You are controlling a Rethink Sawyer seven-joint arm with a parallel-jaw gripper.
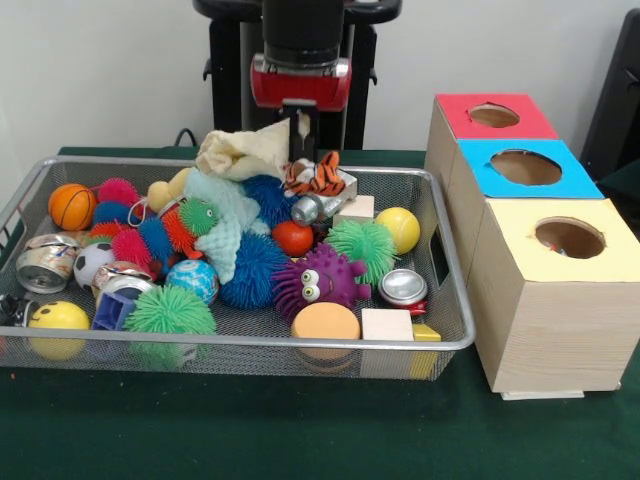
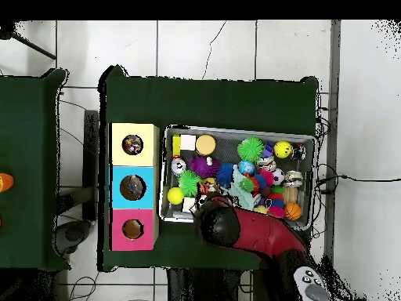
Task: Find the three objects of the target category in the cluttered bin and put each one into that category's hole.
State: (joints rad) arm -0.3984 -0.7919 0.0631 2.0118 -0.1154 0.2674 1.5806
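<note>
The wire mesh bin (image 1: 240, 341) sits on the green table, full of toys; it also shows in the overhead view (image 2: 235, 132). An orange toy with black tiger stripes (image 1: 318, 176) lies at the bin's far side, on a grey block. Which other toys share its category I cannot tell. My gripper (image 1: 302, 135) hangs over the bin's far rim, just above and slightly left of the tiger toy, beside a cream cloth (image 1: 240, 150). In the overhead view the red arm (image 2: 235, 227) covers it. The cream cloth shows in its grasp.
Three wooden boxes with round holes stand beside the bin: red top (image 1: 495, 115), blue top (image 1: 527, 167), yellow top (image 1: 570, 238). The bin also holds an orange basketball (image 1: 72, 205), a purple spiky monster (image 1: 318, 281), a green spiky ball (image 1: 360, 247), crushed cans (image 1: 402, 287) and wooden blocks (image 1: 387, 324).
</note>
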